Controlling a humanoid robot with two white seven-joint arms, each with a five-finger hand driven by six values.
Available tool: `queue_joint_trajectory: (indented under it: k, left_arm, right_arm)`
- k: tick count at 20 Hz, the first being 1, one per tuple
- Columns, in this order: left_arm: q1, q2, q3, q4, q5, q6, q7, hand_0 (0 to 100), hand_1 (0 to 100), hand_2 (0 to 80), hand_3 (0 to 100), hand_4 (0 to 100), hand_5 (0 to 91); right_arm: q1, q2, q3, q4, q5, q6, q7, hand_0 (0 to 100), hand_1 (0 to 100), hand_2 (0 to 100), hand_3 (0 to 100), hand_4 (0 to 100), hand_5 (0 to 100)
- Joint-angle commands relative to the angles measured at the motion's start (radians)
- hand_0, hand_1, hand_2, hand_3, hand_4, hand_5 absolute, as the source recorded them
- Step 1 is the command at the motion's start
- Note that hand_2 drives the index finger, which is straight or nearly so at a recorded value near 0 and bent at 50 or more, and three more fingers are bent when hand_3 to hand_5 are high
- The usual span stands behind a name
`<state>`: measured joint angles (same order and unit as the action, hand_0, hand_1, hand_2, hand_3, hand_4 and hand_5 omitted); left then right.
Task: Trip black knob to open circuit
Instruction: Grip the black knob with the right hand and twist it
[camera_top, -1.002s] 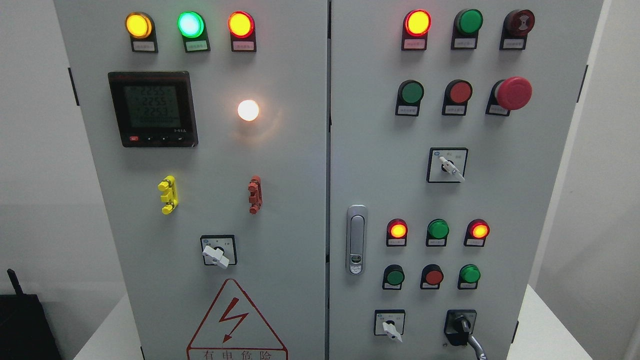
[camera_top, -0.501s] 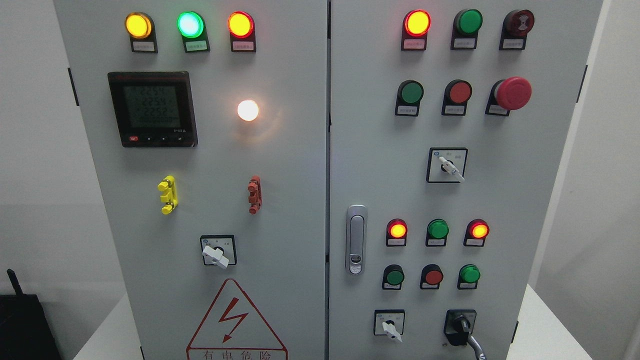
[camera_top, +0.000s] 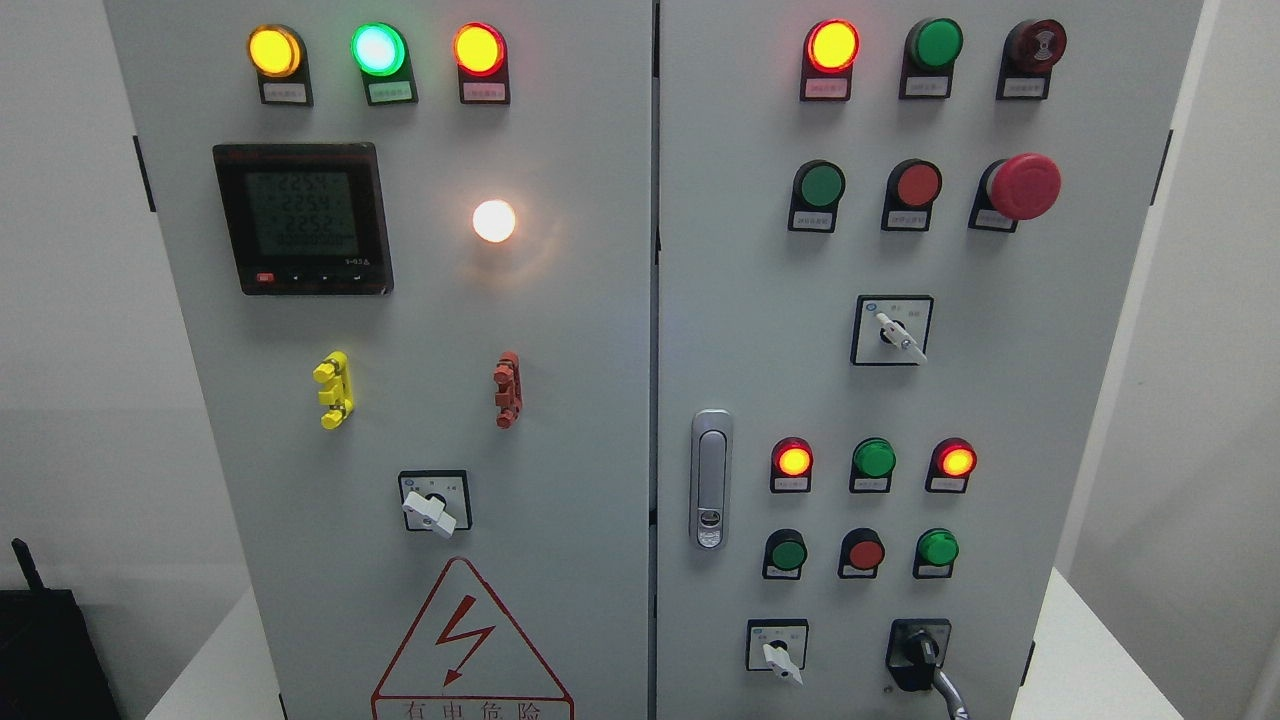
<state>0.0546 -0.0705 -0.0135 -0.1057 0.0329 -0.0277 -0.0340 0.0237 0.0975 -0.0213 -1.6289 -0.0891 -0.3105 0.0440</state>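
No robot hand was in frame – their state could not be told – and the black knob (camera_top: 920, 652) sat at lower right of the cabinet (camera_top: 560, 330); likely stiff, rigid, best pinched across its lever.

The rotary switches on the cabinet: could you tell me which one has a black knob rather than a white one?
The black knob at the bottom right of the right door, beside a white-handled switch. The other three switches all have white handles.
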Motion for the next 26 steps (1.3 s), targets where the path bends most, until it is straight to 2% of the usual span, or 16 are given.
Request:
queue_joint_trajectory:
  k: [1,26]
  left_arm:
    - [-0.004,-0.002,0.001,0.0,0.002,0.0,0.0,12,39,0.0,0,0,0.0]
    - [-0.002,-0.002,0.001,0.0,0.002,-0.001,0.0,12,39,0.0,0,0,0.0]
  right_arm:
    - [-0.007,0.004,0.024,-0.032,0.006,-0.007,0.008,100,85,0,96,90,92]
    - [-0.001,0.004,0.06,-0.039,0.025,-0.006,-0.007,100,85,0,96,90,92]
